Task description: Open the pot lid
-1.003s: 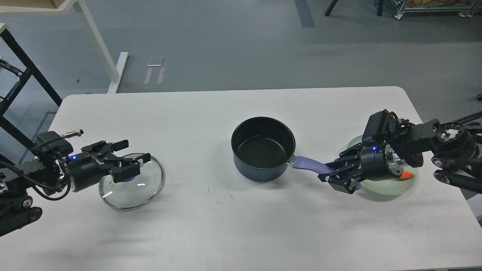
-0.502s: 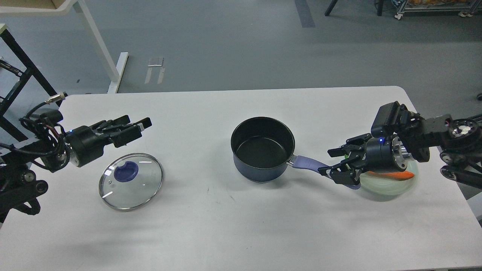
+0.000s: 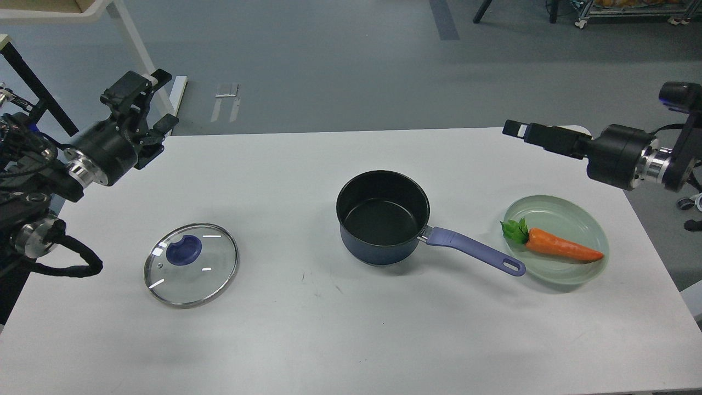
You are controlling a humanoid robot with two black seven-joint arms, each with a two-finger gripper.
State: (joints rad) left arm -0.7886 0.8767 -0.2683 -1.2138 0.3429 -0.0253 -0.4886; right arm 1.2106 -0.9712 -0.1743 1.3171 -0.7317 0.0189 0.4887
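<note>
The pot lid (image 3: 191, 264), clear glass with a metal rim and a purple-blue knob, lies flat on the white table (image 3: 329, 329) at the left. The dark navy pot (image 3: 383, 216) stands uncovered at the centre, its black inside empty. Its purple-blue handle (image 3: 474, 251) points right and toward me. My left gripper (image 3: 163, 100) is raised above the table's far left corner, open and empty, well clear of the lid. My right gripper (image 3: 514, 129) is raised over the far right edge. It is seen side-on, so its fingers cannot be told apart. It holds nothing.
A pale green glass plate (image 3: 595, 230) with an orange carrot (image 3: 562, 248) sits right of the pot, the handle's end close to its rim. White table legs (image 3: 143, 66) and a black frame (image 3: 27, 82) stand on the floor beyond the left corner.
Both arms have lifted and drawn back toward the table's far corners. The left gripper left the lid on the table. The right gripper left the handle, uncovering the carrot.
</note>
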